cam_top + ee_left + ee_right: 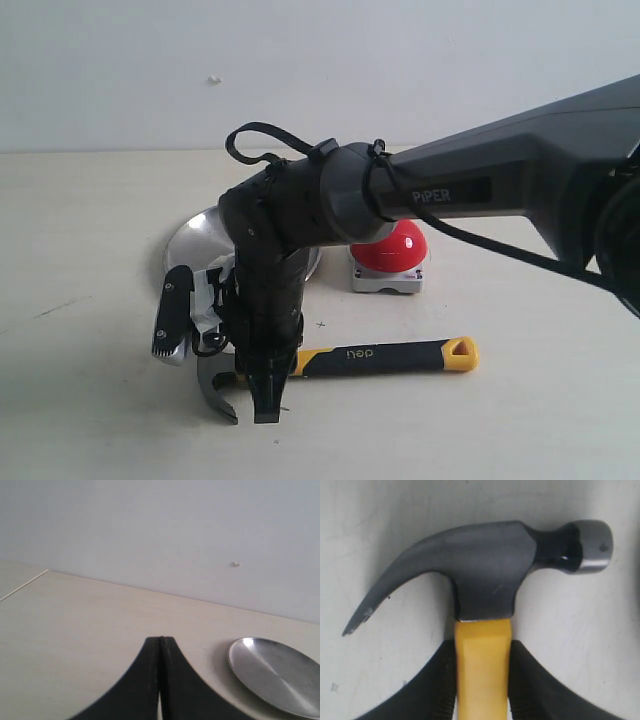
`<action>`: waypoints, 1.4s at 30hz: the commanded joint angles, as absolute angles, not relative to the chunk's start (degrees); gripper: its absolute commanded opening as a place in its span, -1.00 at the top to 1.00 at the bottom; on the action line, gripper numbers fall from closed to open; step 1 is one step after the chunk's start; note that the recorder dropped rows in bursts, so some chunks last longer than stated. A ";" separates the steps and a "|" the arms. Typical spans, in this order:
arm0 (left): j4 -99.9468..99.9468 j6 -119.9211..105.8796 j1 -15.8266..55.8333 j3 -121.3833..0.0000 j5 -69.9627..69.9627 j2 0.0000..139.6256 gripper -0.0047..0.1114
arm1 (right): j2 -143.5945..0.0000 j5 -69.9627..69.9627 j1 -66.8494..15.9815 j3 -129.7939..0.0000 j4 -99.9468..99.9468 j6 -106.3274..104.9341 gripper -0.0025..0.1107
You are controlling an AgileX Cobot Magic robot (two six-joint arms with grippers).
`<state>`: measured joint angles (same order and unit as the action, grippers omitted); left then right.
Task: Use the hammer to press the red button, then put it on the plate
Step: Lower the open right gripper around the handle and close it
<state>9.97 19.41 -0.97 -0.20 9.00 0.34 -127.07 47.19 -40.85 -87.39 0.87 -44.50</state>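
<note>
The hammer [385, 356] lies flat on the table near the front, its yellow looped end pointing right and its dark steel head [485, 570] at the left. My right gripper [265, 385] reaches down across the middle and is shut on the hammer's yellow neck [482, 680], just below the head. The red button [395, 248] sits on its grey base behind the handle. The silver plate [195, 240] lies behind the right wrist, partly hidden by it. My left gripper [160, 641] is shut on nothing, high over the table beside the plate [275, 672].
The right arm [480, 190] stretches in from the right edge, above the button. A pale wall [320, 70] closes off the back of the table. Bare tabletop [80, 300] lies left of the plate and hammer head.
</note>
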 commanded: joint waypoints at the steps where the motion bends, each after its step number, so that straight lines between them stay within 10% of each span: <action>1: 9.76 19.93 -1.08 0.00 8.89 0.00 0.92 | -128.91 46.75 -40.85 -87.09 0.00 -44.79 0.94; 42: 9.76 19.93 -1.08 0.00 8.89 0.00 0.92 | -127.39 52.34 -40.85 -87.24 1.63 -39.37 0.96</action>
